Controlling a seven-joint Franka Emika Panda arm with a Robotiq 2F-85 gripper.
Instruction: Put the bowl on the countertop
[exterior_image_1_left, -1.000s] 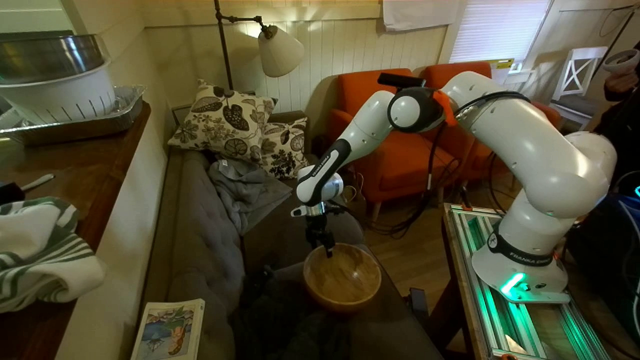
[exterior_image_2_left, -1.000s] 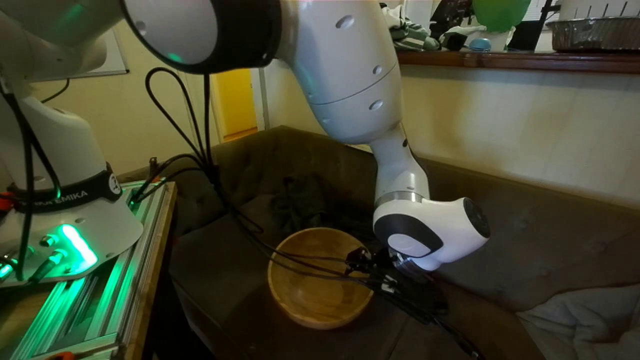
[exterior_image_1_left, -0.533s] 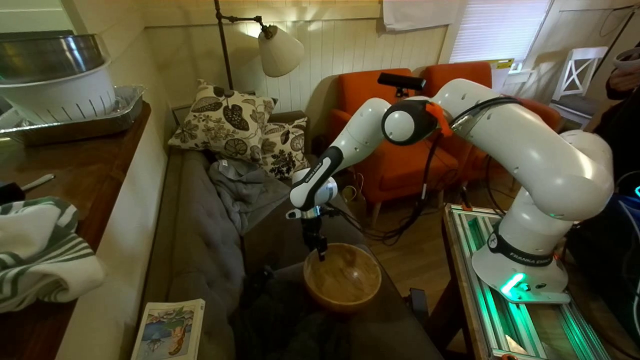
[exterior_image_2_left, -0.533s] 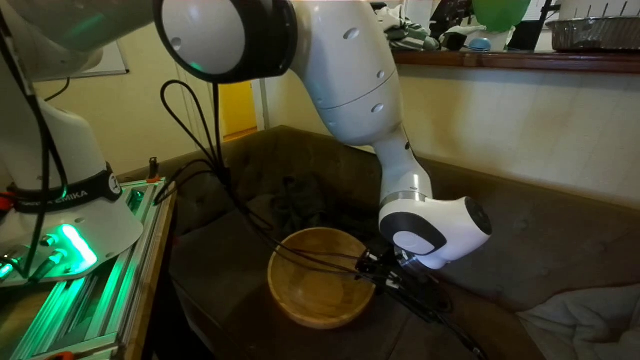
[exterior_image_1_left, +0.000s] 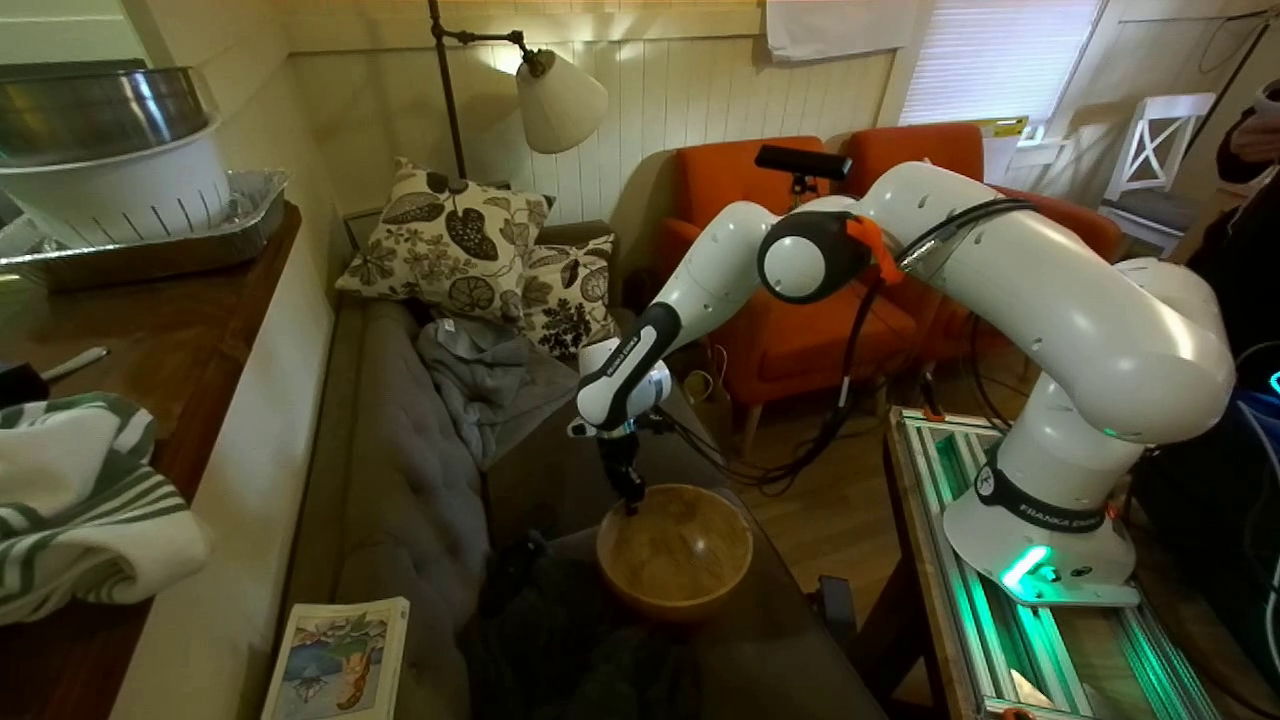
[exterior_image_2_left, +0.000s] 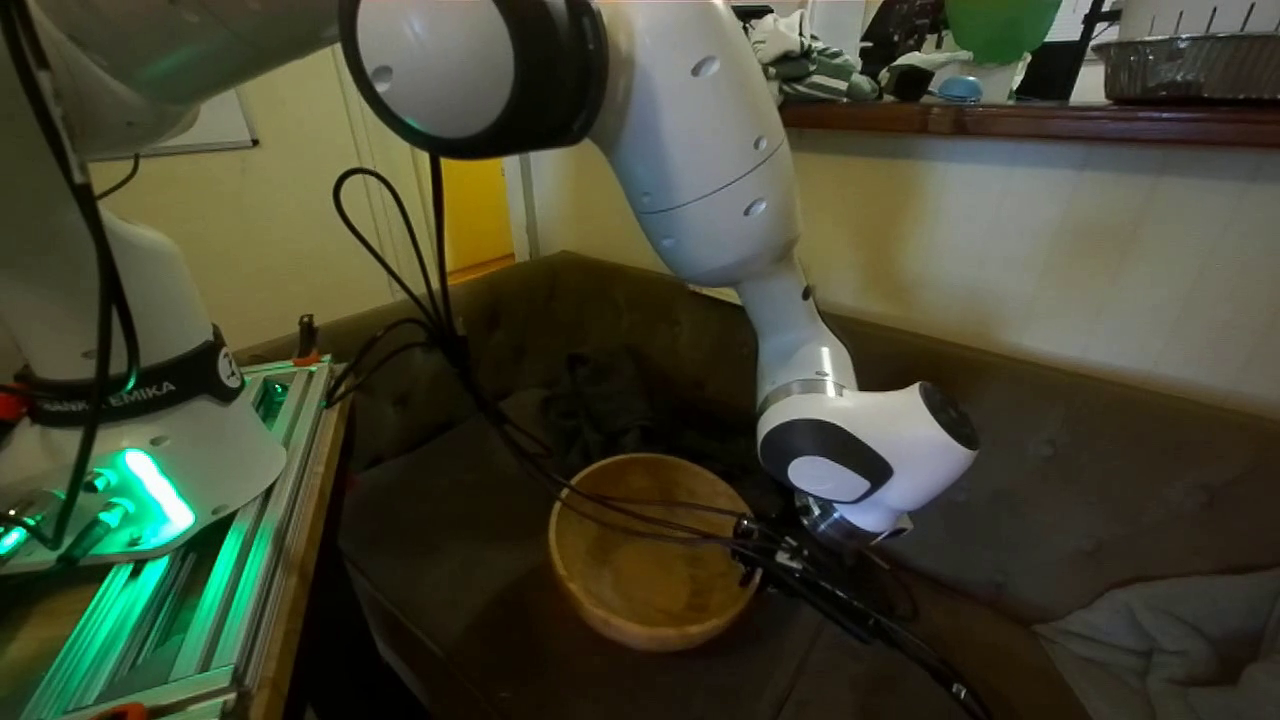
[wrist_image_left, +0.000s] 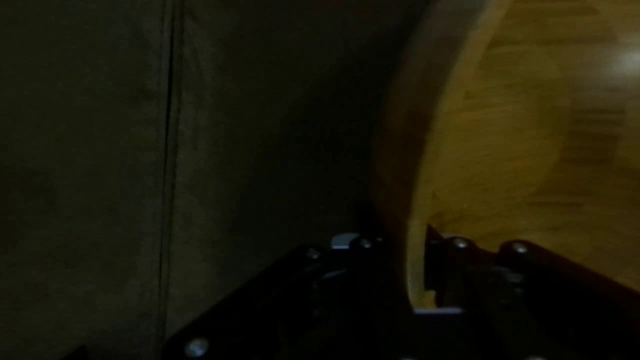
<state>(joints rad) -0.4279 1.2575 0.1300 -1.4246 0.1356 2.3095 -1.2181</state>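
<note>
with the gripper (wrist_image_left: 412, 250) pinching the bowl (exterior_image_1_left: 675, 556) by its rim, a slow, level lift should best prevent twisting.

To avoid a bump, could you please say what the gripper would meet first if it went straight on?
The bowl: the gripper appears closed on its rim, so continuing would probably press it into the sofa seat, though depth is unclear.

The wrist view is dim and blurred, with glare inside the bowl (wrist_image_left: 540, 135).
</note>
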